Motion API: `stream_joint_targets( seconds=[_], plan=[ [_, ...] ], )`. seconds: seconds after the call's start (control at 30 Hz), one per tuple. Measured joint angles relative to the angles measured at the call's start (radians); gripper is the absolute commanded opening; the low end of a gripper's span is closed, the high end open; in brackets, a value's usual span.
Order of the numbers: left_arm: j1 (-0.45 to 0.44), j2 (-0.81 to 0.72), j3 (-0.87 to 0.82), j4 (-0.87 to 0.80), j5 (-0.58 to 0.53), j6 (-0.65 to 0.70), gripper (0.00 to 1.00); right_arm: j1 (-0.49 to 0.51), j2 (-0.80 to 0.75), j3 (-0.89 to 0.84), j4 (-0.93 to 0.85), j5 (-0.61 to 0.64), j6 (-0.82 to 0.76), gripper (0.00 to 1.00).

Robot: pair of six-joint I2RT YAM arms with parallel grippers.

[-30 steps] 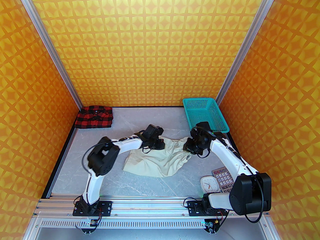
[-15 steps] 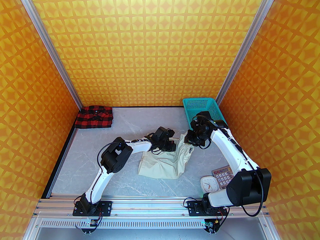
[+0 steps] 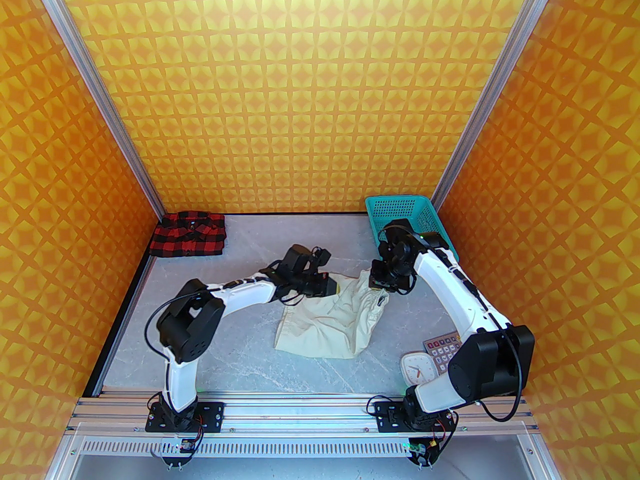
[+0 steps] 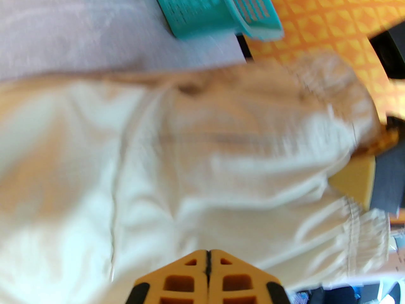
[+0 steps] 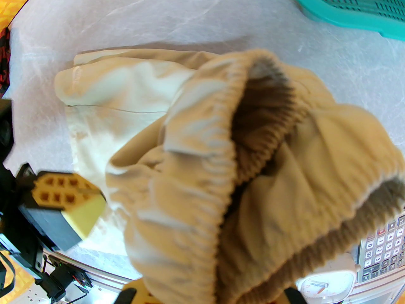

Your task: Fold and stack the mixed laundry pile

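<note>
Bunching the trousers [image 3: 325,325] mid tabletop [image 3: 225,340]: my left hand [image 3: 327,284], clenched, has swept its side in toward my right hand [image 3: 381,290], which grips the waistband [image 5: 202,157], so they lie narrower. The shirt [image 3: 189,234] sits folded at the far left corner; I judge the trousers' fold underway.

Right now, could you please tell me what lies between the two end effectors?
The cream trousers span the gap between the left end effector and the right end effector, as the top external view shows.

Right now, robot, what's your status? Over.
Left gripper and right gripper shut on cream trousers, waistband lifted. Checked shirt folded, far-left corner. Teal basket just beyond right gripper.
</note>
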Motion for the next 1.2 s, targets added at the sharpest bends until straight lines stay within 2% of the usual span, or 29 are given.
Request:
stream_joint_targets(
  seconds=[0.17, 0.37, 0.7, 0.9, 1.03, 1.2],
  plan=[
    [-0.003, 0.023, -0.082, 0.073, 0.08, -0.078, 0.0, 0.039, 0.02, 0.012, -0.001, 0.011, 0.021, 0.15],
    [-0.044, 0.128, -0.085, 0.182, 0.128, -0.166, 0.0, 0.089, 0.053, 0.032, -0.001, 0.026, 0.052, 0.16],
    [-0.089, 0.228, -0.056, 0.266, 0.151, -0.233, 0.0, 0.174, 0.14, 0.158, -0.012, 0.033, 0.111, 0.17],
    [-0.105, 0.249, 0.014, 0.328, 0.153, -0.281, 0.0, 0.182, 0.198, 0.28, -0.04, 0.035, 0.112, 0.17],
    [-0.105, 0.264, 0.022, 0.392, 0.152, -0.325, 0.0, 0.183, 0.205, 0.286, -0.047, 0.041, 0.111, 0.17],
    [-0.077, 0.221, -0.066, 0.419, 0.136, -0.333, 0.08, 0.211, 0.205, 0.27, -0.05, 0.052, 0.103, 0.17]
  ],
)
